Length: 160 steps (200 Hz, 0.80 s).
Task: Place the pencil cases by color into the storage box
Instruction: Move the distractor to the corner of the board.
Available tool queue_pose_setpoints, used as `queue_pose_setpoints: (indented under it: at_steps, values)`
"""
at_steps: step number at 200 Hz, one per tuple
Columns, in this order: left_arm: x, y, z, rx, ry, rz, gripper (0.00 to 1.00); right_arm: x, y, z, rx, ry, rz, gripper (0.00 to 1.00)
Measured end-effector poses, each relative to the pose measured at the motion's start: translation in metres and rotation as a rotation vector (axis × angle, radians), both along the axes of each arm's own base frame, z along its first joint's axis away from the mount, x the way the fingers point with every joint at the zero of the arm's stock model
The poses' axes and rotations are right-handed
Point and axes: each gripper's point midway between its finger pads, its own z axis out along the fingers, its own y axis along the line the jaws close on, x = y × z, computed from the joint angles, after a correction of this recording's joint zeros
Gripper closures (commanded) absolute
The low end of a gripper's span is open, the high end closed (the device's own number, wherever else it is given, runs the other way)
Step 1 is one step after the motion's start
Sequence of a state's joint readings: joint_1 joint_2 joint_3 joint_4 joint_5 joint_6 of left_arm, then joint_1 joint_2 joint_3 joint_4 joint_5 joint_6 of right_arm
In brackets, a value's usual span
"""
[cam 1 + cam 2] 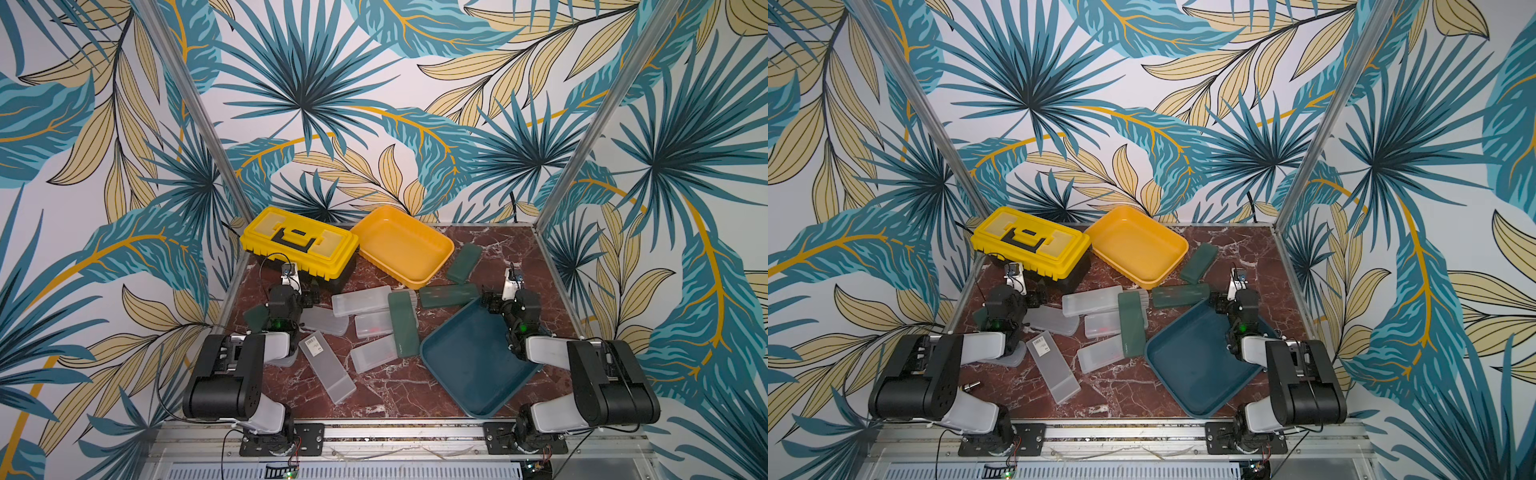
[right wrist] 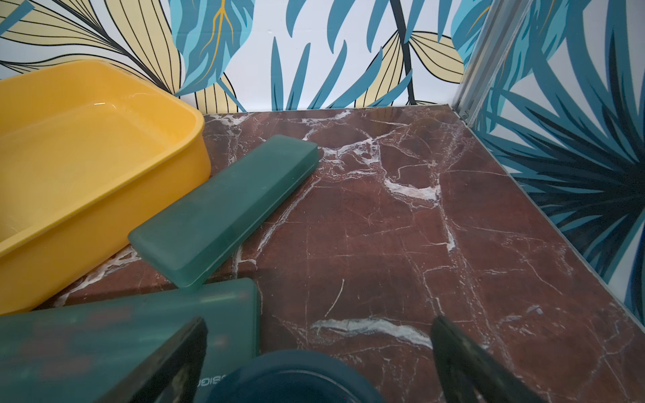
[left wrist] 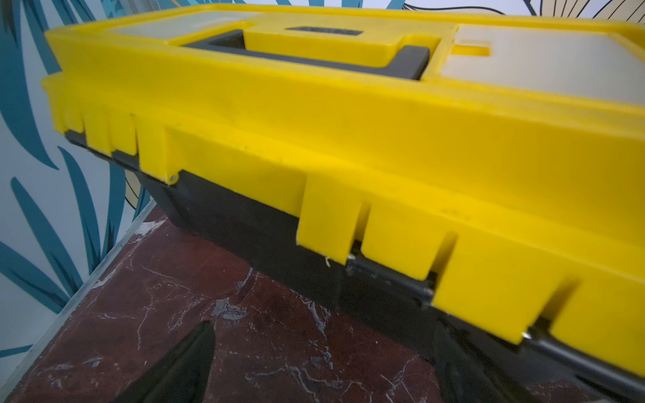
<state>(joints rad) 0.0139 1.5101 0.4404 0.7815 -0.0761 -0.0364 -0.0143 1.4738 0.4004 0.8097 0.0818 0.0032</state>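
Several frosted white pencil cases [image 1: 361,300] lie mid-table, one with a barcode sticker [image 1: 326,366]. Dark green pencil cases lie near them: one by the yellow box [image 1: 464,263] [image 2: 223,209], one flat behind the teal box [image 1: 449,296] [image 2: 104,331], one among the white ones [image 1: 402,324]. The open yellow storage box [image 1: 399,249] and the dark teal one [image 1: 469,357] are both empty. My left gripper [image 1: 297,291] [image 3: 314,366] is open and faces the toolbox. My right gripper [image 1: 500,293] [image 2: 317,349] is open over the teal box's back corner, holding nothing.
A shut yellow toolbox [image 1: 299,245] [image 3: 349,139] with a black base stands at the back left, close in front of my left gripper. Another dark green case [image 1: 254,318] shows partly from under the left arm. Patterned walls and metal posts close in the marble table [image 1: 395,395].
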Motion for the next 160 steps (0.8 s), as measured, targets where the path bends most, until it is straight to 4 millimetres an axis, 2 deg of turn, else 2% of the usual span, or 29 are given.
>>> queue_pose_setpoints:
  at_steps: [54,93,160]
  values:
    - [-0.006,0.002,-0.003,-0.003,0.041,0.012,0.05,-0.003,-0.003,0.004,-0.005,0.002,-0.015,0.01]
    - [-0.014,-0.004,0.005,-0.009,0.063,0.006,0.06,-0.007,-0.008,0.018,-0.006,-0.018,-0.046,0.01]
    - [-0.022,-0.023,0.033,0.024,0.164,0.027,0.09,-0.012,-0.021,0.045,0.067,0.023,-0.161,0.01]
